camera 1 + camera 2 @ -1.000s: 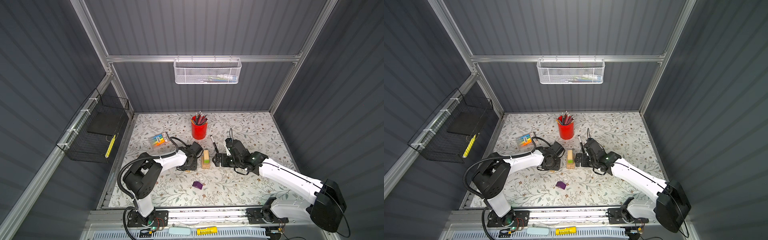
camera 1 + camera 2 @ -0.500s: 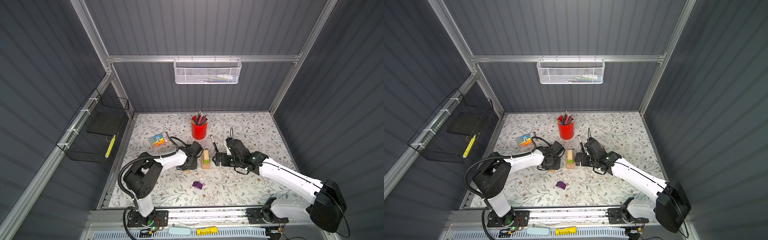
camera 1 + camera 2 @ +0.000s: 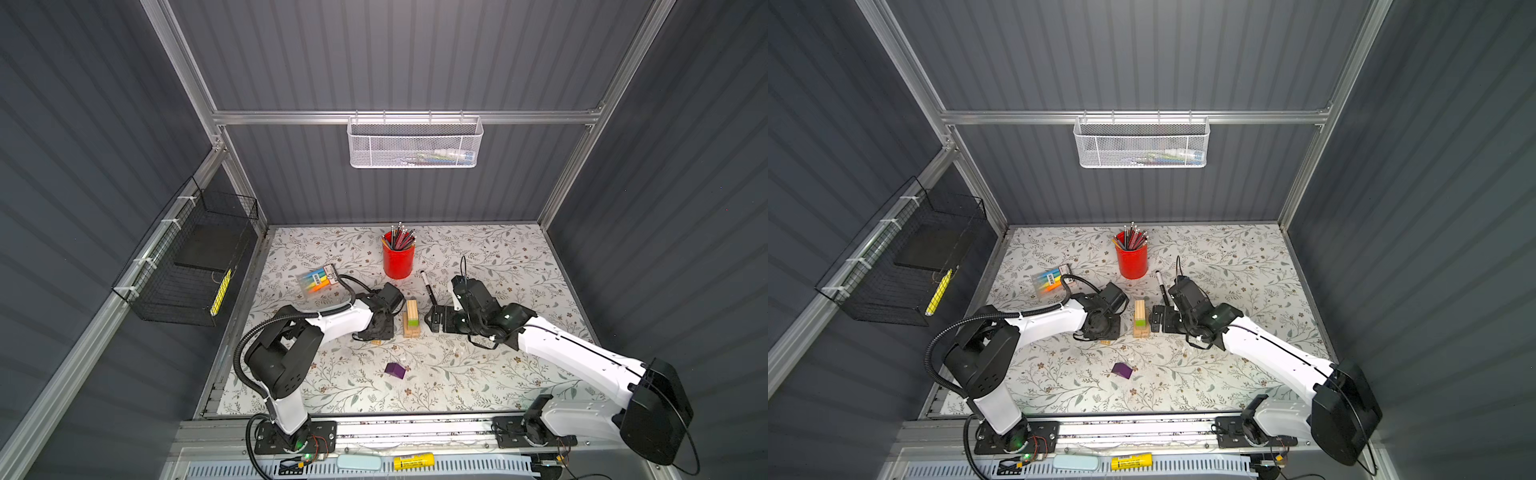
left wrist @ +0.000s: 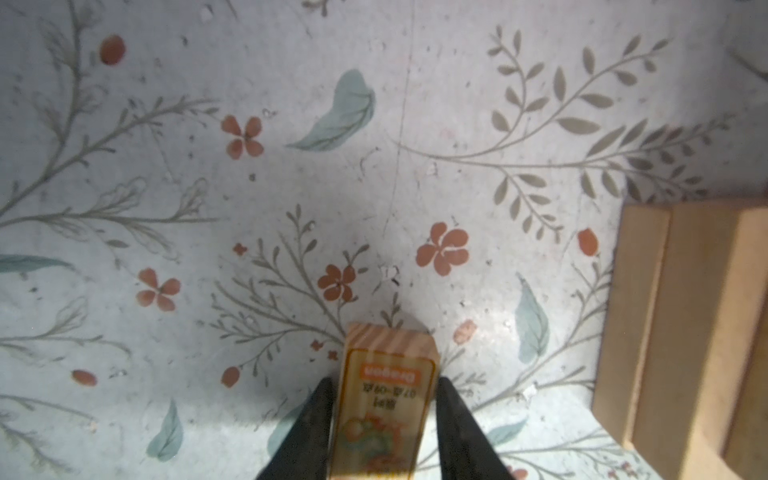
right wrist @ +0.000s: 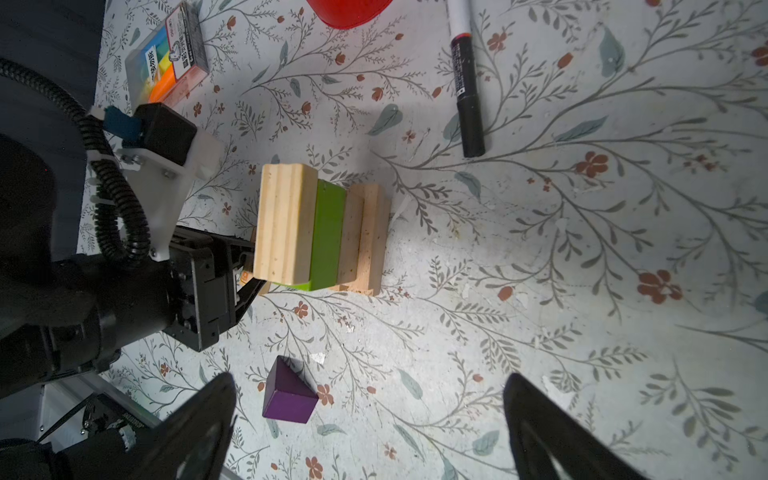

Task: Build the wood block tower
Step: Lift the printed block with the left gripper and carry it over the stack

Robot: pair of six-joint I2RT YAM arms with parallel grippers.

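The wood block tower stands mid-table: pale tan bricks with a lime-green one among them. My left gripper is low on the table just left of the tower, shut on a tan wood block with a sticker. That block's end shows in both top views. My right gripper hovers open and holding nothing just right of the tower. A purple block lies alone nearer the front.
A red pencil cup stands behind the tower, with a black marker lying beside it. A pack of coloured highlighters lies at the back left. A white mesh basket hangs on the back wall, a black wire basket on the left wall.
My left gripper has shifted only slightly beside the tower, still on its block. The right arm, the tower and the purple block have not moved.
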